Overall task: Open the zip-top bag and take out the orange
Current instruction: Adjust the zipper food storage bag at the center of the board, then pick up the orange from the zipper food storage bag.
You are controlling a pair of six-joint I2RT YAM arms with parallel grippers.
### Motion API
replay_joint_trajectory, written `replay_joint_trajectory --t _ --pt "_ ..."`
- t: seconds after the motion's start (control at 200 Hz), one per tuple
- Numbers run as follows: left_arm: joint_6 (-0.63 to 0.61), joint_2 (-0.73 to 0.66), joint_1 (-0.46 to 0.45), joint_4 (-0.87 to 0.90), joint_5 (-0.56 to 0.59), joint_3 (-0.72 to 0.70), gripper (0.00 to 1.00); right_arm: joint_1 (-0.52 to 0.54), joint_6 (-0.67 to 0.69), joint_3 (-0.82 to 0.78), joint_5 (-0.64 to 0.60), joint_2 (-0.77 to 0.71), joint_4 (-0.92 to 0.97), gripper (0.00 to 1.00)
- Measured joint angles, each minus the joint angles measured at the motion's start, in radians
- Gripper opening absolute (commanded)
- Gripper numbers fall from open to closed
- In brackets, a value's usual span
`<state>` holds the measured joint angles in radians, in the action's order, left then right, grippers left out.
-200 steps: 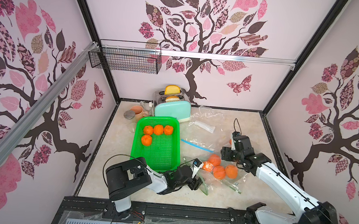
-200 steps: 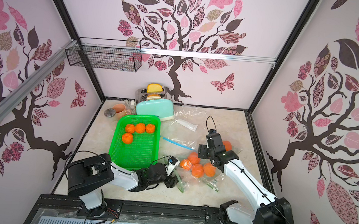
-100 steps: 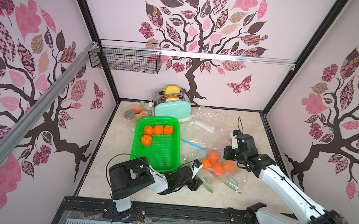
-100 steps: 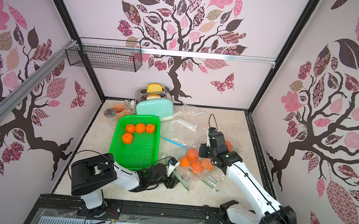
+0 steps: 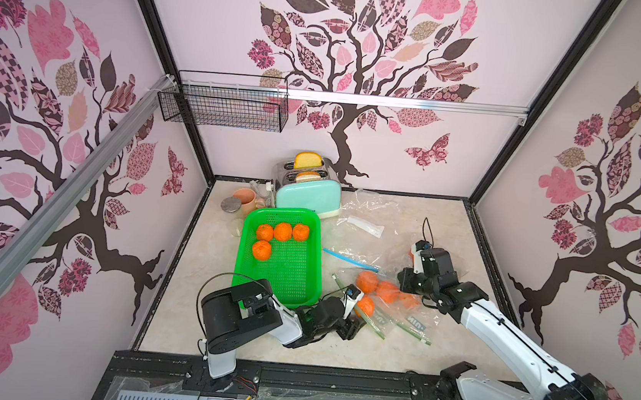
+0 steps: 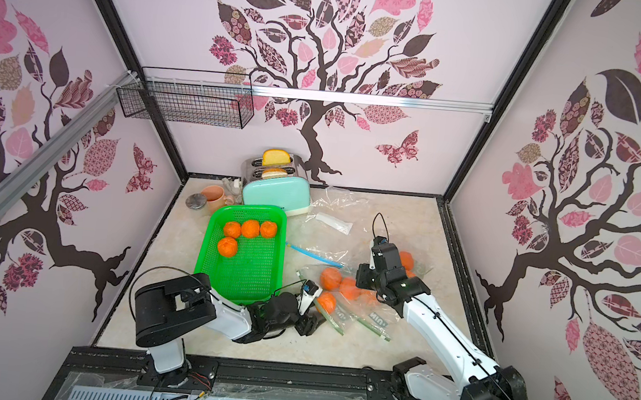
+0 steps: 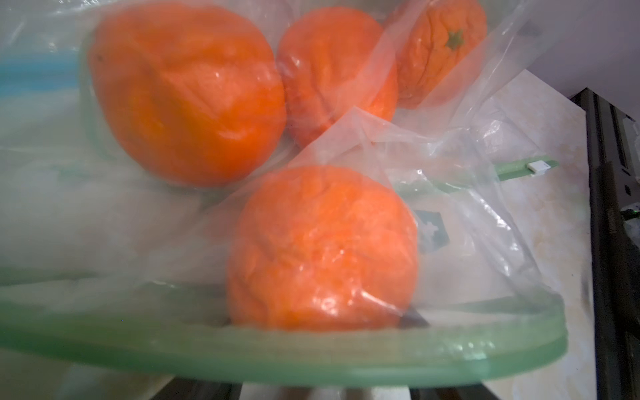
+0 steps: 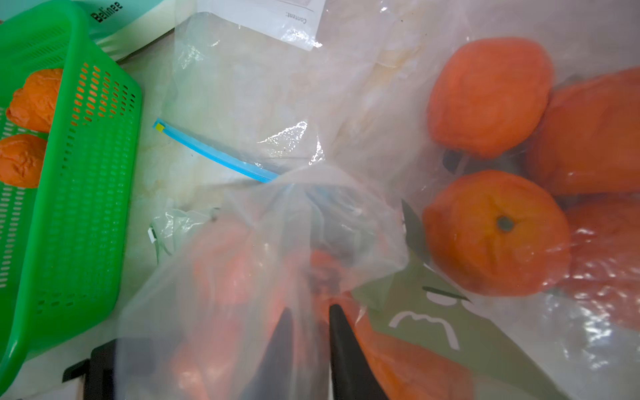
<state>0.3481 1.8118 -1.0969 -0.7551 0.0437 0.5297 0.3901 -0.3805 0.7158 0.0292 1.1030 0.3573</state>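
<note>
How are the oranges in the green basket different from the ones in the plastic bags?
The basket oranges lie bare; the bagged oranges show through clear bags. The basket oranges rest in the green basket, three in a row plus one; the bagged oranges cluster on the table. Both groups look orange, wrinkled and similar in size.

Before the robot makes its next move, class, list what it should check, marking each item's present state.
1. Left gripper at the zip-top bag's green zip strip: ok.
2. Bag mouth open: cannot tell.
3. Right gripper gripping film: cannot tell; plastic lies between its fingers.
4. Orange out of bag: not ok, under plastic.
5. Green basket has bare floor for it: ok.
</note>
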Motion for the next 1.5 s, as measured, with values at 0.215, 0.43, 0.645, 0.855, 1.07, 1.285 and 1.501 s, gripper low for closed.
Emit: replay_joint_trajectory --t 0.215,0.43,0.645,0.855,1.07,1.285,1.501 --pt "-0.009 0.003 0.003 0.0 0.002 0.01 0.72 0.0 0.005 0.0 0.003 0.054 -0.037 0.42" --pt "-0.045 0.006 0.003 0.013 0.012 0.073 0.74 0.0 0.015 0.0 0.036 0.175 -0.058 0.38" --pt "-0.081 0.029 0.003 0.028 0.014 0.146 0.75 -0.001 0.018 0.013 0.057 0.228 -0.089 0.38" --pt "-0.088 0.1 0.004 0.028 -0.017 0.202 0.73 -0.001 0.018 0.014 0.064 0.24 -0.1 0.41" --pt "-0.082 0.088 0.005 0.076 -0.039 0.212 0.5 -0.001 0.011 0.007 0.064 0.243 -0.116 0.42" --pt "-0.056 -0.016 0.005 0.248 -0.068 0.208 0.3 -0.001 -0.018 -0.065 0.045 0.185 -0.18 0.42" --pt "-0.014 -0.176 0.005 0.423 -0.111 0.2 0.26 -0.001 -0.051 -0.143 0.016 0.12 -0.251 0.42"
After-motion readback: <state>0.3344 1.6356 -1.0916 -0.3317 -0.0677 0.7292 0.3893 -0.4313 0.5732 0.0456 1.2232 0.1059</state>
